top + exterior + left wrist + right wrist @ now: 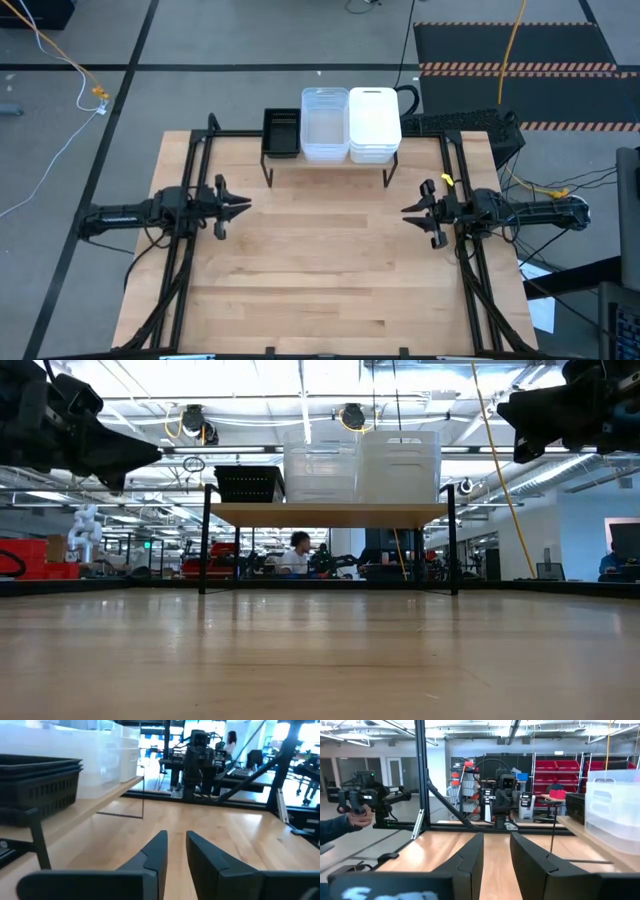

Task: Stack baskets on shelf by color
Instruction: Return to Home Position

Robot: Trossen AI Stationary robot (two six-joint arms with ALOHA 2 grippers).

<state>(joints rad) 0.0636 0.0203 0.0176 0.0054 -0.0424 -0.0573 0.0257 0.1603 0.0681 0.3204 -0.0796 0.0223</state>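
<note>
Standing side by side on the shelf (330,514) at the far edge of the table (330,270): black baskets (281,133), clear baskets (324,125), white baskets (374,125). Hovering well apart from them, left gripper (176,834) and right gripper (496,835), each a little spread, pinching nothing.

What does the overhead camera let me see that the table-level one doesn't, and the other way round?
Only the high view shows the whole tabletop and both arms in full, with the left gripper and right gripper open and empty at the table's sides. Only the low view shows the stacks side-on: the black stack is lower than the clear stack and white stack. It also shows the space under the shelf and a person in the room beyond. Both show three stacks side by side on the shelf.
</note>
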